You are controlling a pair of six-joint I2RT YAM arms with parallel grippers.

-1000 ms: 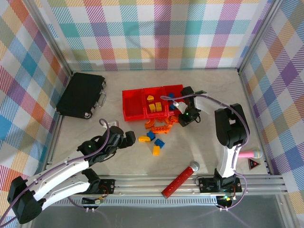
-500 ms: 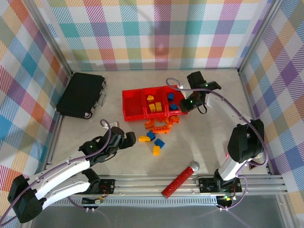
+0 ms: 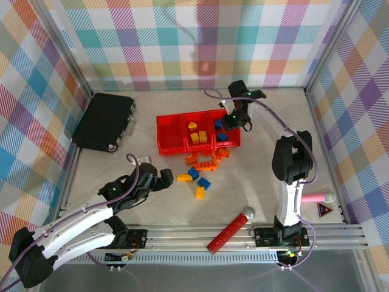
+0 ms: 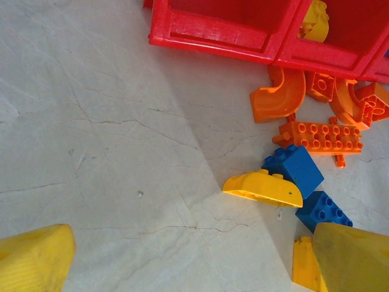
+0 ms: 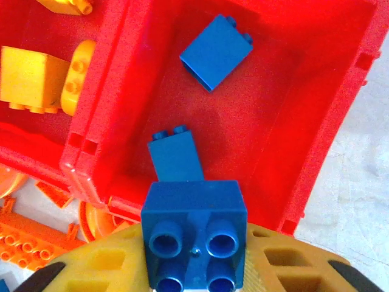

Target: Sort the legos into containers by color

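Right claw clamped on a blue brick above the end bin.
I see it hovering over the right-hand red bin of the joined row of three, where two blue bricks already lie (the middle bin has the yellow ones). My left claw hangs low over the table, fingers spread wide and holding nothing, near a yellow wedge touching a loose blue brick. Orange pieces sit just beside the bins' front wall.
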